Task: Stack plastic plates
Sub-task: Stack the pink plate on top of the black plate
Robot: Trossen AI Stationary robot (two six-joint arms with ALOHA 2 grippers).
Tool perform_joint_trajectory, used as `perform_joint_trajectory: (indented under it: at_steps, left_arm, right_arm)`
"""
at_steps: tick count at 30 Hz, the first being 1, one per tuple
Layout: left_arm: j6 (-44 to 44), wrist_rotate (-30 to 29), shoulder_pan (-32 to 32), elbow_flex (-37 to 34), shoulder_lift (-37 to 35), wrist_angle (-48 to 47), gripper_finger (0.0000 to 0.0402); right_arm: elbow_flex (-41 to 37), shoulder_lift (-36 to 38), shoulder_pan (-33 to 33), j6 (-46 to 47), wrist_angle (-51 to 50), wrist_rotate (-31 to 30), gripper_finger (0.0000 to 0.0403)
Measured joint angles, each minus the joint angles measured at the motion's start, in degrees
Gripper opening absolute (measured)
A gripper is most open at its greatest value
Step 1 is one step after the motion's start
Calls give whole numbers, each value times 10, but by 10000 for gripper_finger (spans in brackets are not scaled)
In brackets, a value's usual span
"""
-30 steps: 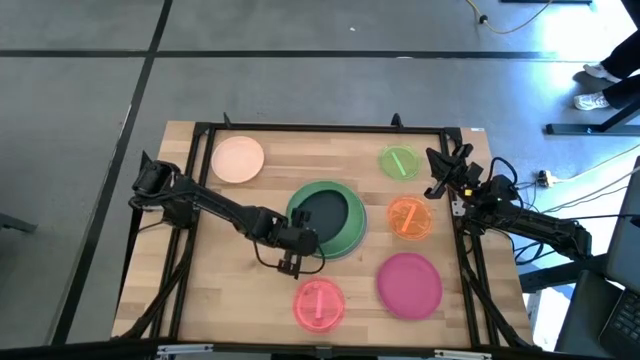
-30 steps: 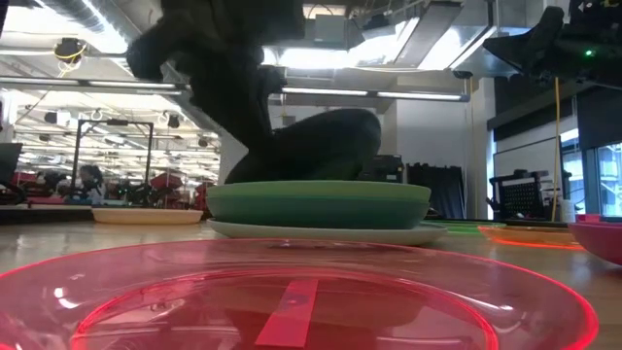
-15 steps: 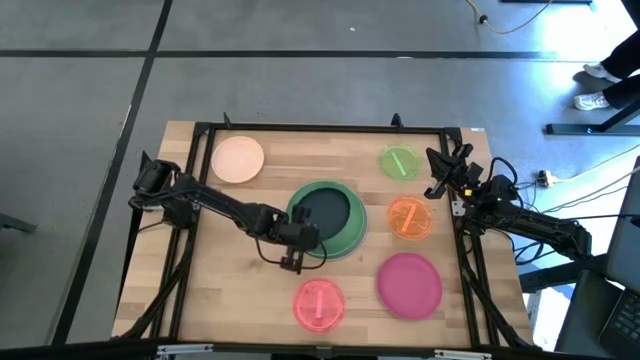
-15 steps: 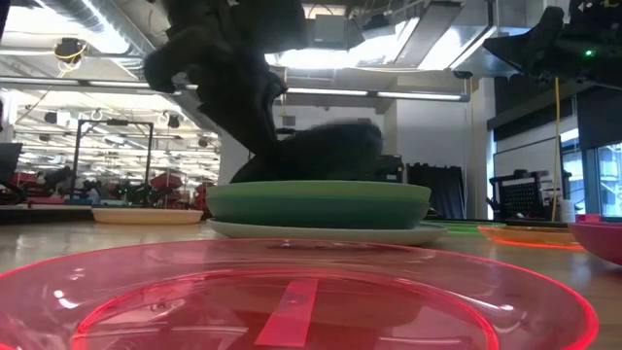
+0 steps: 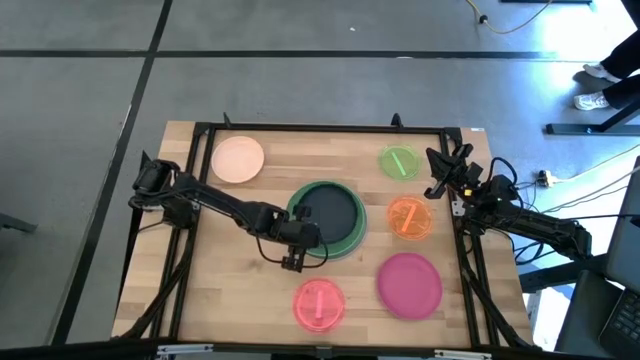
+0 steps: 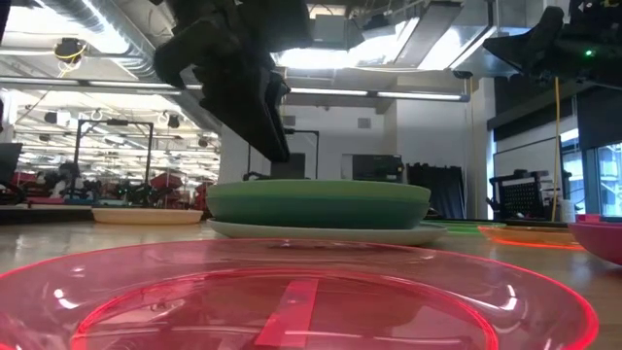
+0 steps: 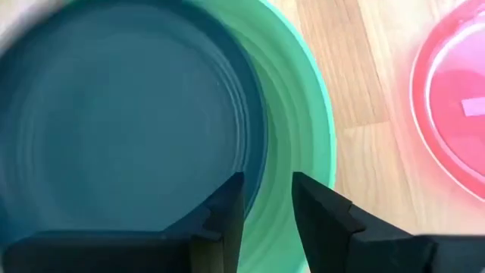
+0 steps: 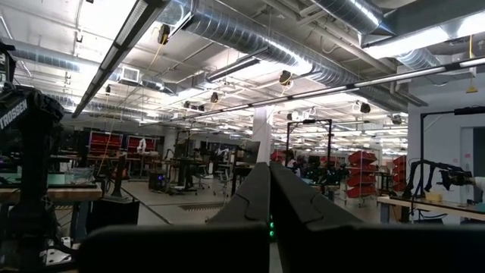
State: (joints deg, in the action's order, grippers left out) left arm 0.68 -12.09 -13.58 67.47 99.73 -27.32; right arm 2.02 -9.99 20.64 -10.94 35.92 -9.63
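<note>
Mid-table stands a stack: a dark teal plate (image 5: pixel 333 212) lies flat in a larger green plate (image 5: pixel 350 240), which rests on a pale plate (image 6: pixel 321 233). My left gripper (image 7: pixel 267 199) hovers open just above the stack's near-left rim (image 5: pixel 303 222), one finger over the dark plate, the other over the green one. My right gripper (image 5: pixel 440 168) waits shut at the table's right edge, pointing out into the room (image 8: pixel 269 182).
Single plates lie around the stack: peach (image 5: pixel 238 159) far left, small green (image 5: pixel 399 162) far right, orange (image 5: pixel 409 217) right, magenta (image 5: pixel 409 283) near right, pink (image 5: pixel 319 304) near middle. A black frame (image 5: pixel 300 127) rims the table.
My left gripper has opened and let go of the dark teal plate. The plate, held tilted over the green plate a second ago, has dropped flat into it. The gripper has stayed almost where it was.
</note>
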Motion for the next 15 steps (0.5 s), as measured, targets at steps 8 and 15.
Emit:
perform_joint_trajectory:
  at_steps: [8, 15]
  left_arm:
    - [36, -3, -19, 22, -43, -58, 102]
    - [66, -9, -33, 22, -118, -102, 102]
  right_arm:
    - [0, 0, 0, 0, 0, 0, 2]
    - [0, 0, 0, 0, -1, -3, 2]
